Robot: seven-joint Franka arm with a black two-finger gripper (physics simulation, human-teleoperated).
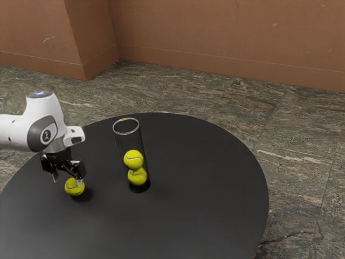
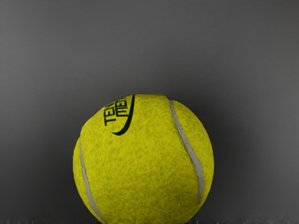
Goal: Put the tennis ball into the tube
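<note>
In the exterior view my gripper [image 1: 68,179] is open just above the loose tennis ball [image 1: 74,187], its two fingers spread wide. One fingertip overlaps the ball's upper edge in that view; the other stands apart from it. Yellow-green and resting on the table, the tennis ball [image 2: 145,158] appears large in the wrist view, with dark lettering and pale seams. The clear tube [image 1: 123,141] stands upright to the exterior view's right of the gripper, its rimmed mouth facing up. Two tennis balls are stacked in its lower part, an upper ball [image 1: 133,159] and a lower ball [image 1: 137,177].
The round black table [image 1: 205,199] carries both the loose ball and the tube. The tube's tall wall rises beside my hand on the exterior view's right. Beyond the table's curved edge lies a stone floor, with brown walls behind.
</note>
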